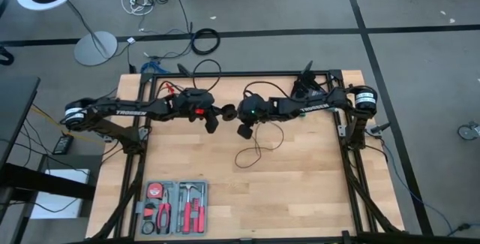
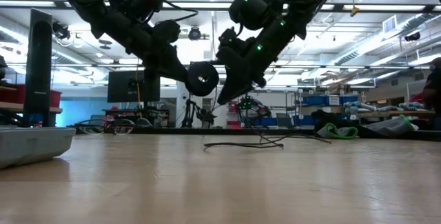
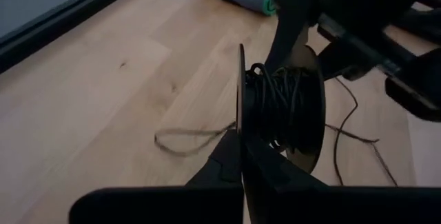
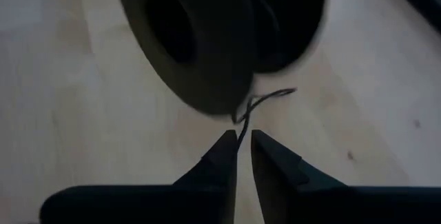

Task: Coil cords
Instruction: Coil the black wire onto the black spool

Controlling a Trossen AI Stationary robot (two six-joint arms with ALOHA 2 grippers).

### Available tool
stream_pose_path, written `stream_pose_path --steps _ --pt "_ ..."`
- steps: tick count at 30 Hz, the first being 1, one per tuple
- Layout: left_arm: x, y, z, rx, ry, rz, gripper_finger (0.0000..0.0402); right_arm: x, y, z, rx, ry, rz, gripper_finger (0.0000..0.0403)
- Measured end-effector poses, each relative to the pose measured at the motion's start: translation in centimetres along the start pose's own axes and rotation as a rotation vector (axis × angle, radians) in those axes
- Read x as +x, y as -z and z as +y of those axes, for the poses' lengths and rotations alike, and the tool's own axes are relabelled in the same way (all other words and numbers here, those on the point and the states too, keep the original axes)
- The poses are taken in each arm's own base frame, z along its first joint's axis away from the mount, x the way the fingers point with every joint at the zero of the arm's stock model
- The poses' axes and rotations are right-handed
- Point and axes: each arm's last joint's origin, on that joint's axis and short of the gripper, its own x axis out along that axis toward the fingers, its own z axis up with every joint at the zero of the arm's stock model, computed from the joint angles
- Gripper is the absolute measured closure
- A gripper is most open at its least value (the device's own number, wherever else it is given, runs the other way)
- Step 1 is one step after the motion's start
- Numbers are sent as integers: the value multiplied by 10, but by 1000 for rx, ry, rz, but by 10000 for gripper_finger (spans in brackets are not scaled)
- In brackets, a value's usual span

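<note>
Cord (image 3: 279,100) is already wound in many turns on a small black spool (image 3: 303,107), which hangs in the air above the middle of the bench (image 1: 300,191), at the centre of the high view where the two arms meet. The left hand (image 3: 241,158) is pressed together on one flange of the spool and carries it; in the low view the round spool (image 2: 202,78) sits just left of centre, well clear of the wood.

A good part of the winding looks done, yet it is not finished. A loose tail of cord (image 1: 259,150) lies on the bench below centre in the high view, looping down from the spool, and the low view shows the same slack (image 2: 244,143) lying flat on the boards at mid-frame.

The right hand (image 4: 242,145) sits just beside the spool with the thin cord (image 4: 258,103) running between its tips; its fingers (image 4: 224,148) stand slightly apart, so the strand seems guided or barely pinched rather than gripped hard.

What remains, by my judgement, is to lay the trailing length onto the spool turn by turn until nothing lies on the bench.
</note>
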Motion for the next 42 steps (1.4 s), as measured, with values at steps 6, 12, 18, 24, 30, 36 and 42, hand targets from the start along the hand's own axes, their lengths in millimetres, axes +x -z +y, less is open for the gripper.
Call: stream_pose_path --steps 6,12,18,24,30,36,42 --pt "-2 -1 1 -2 -5 -3 402 7 23 5 76 -60 -29 374" --pt "-2 -1 1 0 -5 -3 402 7 27 12 101 -103 -93 371" --pt "-2 -2 1 0 -4 -9 402 8 34 10 110 -52 -26 394" --pt "-3 -3 7 -10 -29 -16 402 6 44 17 115 -17 51 399" --pt "-3 -7 17 -30 -60 -38 402 1 59 32 120 -4 165 401" --pt "-5 -10 30 -59 -103 -55 402 -8 76 53 99 -8 281 401" --pt "-7 -12 42 -82 -142 -64 402 -19 86 62 127 25 364 402"
